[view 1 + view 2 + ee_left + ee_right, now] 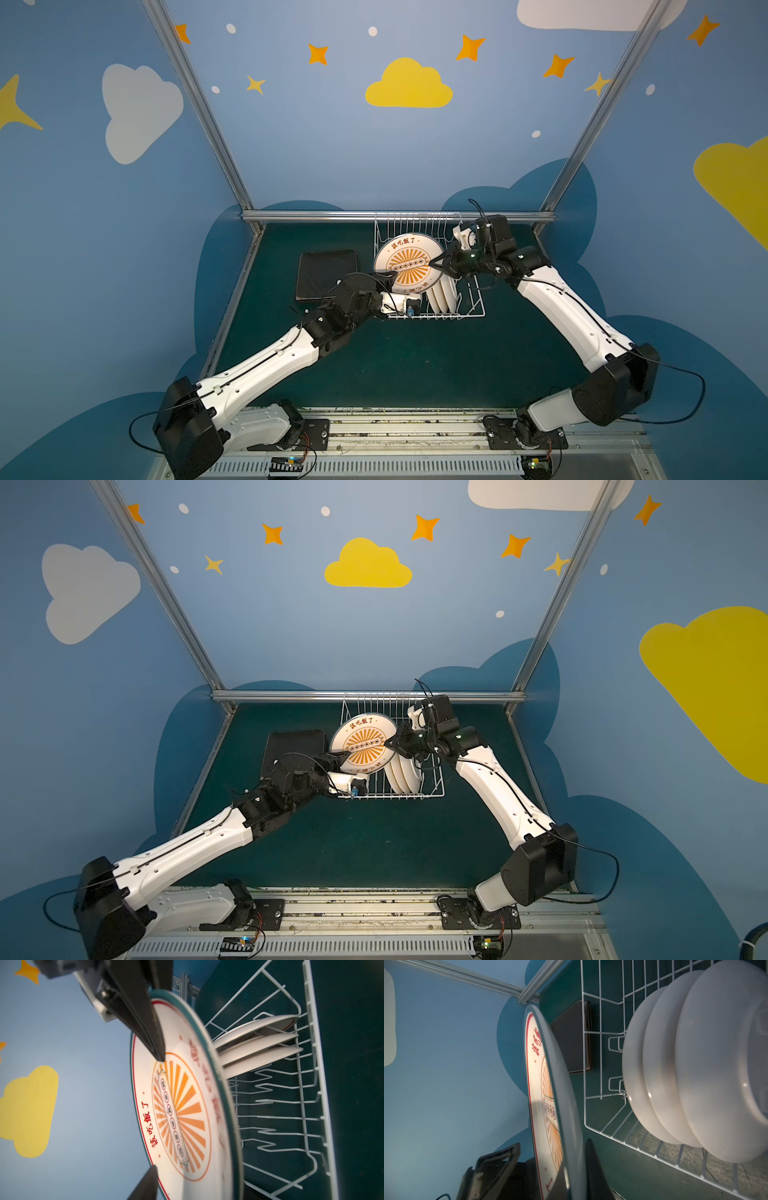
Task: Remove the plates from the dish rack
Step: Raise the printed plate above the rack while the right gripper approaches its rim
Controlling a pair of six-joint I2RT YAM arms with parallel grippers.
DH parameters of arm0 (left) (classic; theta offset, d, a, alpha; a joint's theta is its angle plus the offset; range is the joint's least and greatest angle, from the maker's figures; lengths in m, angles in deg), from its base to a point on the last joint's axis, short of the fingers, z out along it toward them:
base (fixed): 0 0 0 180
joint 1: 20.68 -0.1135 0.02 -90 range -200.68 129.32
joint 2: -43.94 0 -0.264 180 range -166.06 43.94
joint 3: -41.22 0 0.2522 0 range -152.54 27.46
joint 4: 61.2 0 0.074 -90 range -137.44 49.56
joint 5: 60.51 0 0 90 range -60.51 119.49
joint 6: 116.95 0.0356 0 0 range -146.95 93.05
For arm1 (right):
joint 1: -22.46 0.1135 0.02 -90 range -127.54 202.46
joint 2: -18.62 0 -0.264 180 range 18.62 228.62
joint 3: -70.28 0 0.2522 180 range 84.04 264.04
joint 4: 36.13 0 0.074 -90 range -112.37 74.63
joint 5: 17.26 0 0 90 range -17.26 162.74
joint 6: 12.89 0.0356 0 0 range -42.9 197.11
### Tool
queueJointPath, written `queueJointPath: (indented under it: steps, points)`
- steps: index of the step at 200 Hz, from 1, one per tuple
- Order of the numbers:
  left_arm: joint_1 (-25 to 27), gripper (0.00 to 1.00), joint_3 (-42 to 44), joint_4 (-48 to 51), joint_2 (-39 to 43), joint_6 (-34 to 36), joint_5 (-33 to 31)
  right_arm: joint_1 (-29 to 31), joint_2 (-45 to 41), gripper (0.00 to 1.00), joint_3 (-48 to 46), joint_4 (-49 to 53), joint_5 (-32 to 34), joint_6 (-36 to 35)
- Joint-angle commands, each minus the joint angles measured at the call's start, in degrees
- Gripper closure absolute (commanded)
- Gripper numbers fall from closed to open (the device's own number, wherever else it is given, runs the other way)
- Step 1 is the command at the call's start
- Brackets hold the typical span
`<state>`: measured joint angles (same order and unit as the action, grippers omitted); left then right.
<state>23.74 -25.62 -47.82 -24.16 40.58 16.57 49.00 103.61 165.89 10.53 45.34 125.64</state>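
The round sunburst plate (pixel 409 264) (pixel 363 746) hangs between the two arms over the left half of the dish rack (pixel 478 308) (pixel 441 789). It is tilted so that its orange rays and red characters face up toward both top views. The right gripper (pixel 434 262) (pixel 388 742) is clamped on the plate's right rim. In the right wrist view one dark finger (pixel 592 1169) lies against the plain back of the plate (pixel 546 1105), with the printed face on its other side. The left gripper (pixel 390 277) (pixel 343 756) sits at the plate's left rim with its jaws spread. In the left wrist view its one visible finger (pixel 148 1182) stands just beside the printed face (pixel 187 1115), and whether it touches I cannot tell. The other finger is hidden behind the plate. The same view shows the right gripper's fingertip pressed near the edge of the sunburst. Three white round plates (pixel 444 297) (pixel 401 777) (pixel 259 1051) (pixel 685 1064) stand on edge between the tines, close together toward the right end of the wire rack (pixel 307 1093) (pixel 584 1064), with their plain backs toward the right wrist camera. To the left of the rack, on the green table mat (pixel 415 365) (pixel 374 845), black-backed square plates (pixel 328 272) (pixel 295 744) (pixel 571 1043) lie stacked face down. Their layered edges show, but the count is hard to tell.
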Motion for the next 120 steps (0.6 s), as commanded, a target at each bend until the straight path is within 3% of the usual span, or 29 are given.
queueJointPath:
  steps: [1,32,83,120]
  points:
    - [-0.13,0.28,-0.01,-4.61,0.21,-2.7,-1.33,-0.9,-3.89,1.0,-2.56,-6.54,-1.66,1.74]
    - [-0.13,0.01,-0.17,-4.77,0.45,-6.02,-0.39,-2.67,-7.39,1.0,-6.81,-12.82,-1.48,4.76]
    - [-1.76,0.01,-0.09,-2.21,4.66,-19.82,5.68,-5.96,-13.71,1.0,-12.92,-18.8,2.51,6.27]
    - [-7.41,0.01,0.15,-3.04,8.95,-37.87,13.04,-9.37,-17.23,1.0,-14.69,-19.1,2.11,1.86]
